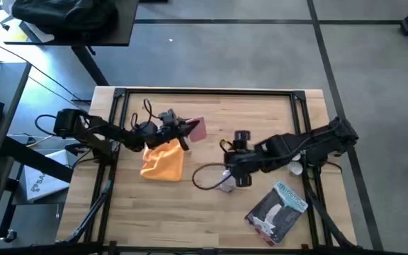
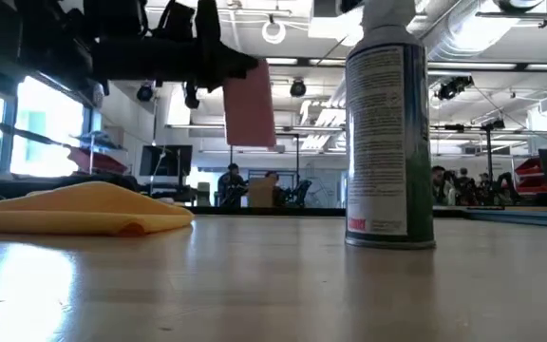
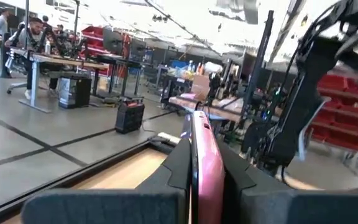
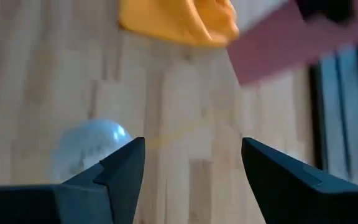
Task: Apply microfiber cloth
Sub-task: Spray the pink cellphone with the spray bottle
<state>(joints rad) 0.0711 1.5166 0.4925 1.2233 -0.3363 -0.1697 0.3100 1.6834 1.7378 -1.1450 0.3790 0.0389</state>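
On the wooden table [image 1: 211, 202] the microfiber cloth [image 1: 163, 162] lies bunched under the left gripper [image 1: 188, 132], clamped on what looks like a pink phone [image 1: 197, 129], so the right gripper [image 1: 236, 173], jaws apart, should pinch its edge cleanly.

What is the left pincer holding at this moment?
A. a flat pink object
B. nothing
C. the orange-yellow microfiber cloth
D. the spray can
A. The left pincer is shut on a flat pink object, held in the air above the table; in the left wrist view it sits edge-on between the fingers, while the microfiber cloth lies on the table.
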